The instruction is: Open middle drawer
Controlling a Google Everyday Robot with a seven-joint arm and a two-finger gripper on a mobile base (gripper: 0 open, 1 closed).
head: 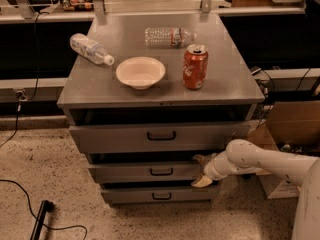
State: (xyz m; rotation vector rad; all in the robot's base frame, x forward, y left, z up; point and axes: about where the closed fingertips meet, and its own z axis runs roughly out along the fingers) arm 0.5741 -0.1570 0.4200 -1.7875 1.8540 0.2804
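the white two-finger gripper (201, 170) sits at the right end of the grey metal middle drawer (125, 173), fingers partly closed one above the other at the edge of its front, so the drawer's small black loop handle (161, 171), lying horizontal, is sideways from the jaws toward the cabinet's centre.

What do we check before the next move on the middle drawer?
1. Claw at the middle drawer: ok, at the right end of its front.
2. Claw on the black loop handle: not ok, the handle sits untouched to the side of the claw.
3. Firm hold on the drawer front: cannot tell.
4. Drawer pulled out: not ok, no interior shows.
5. Coca-Cola can steady on the cabinet top: ok, upright, back from the front edge.
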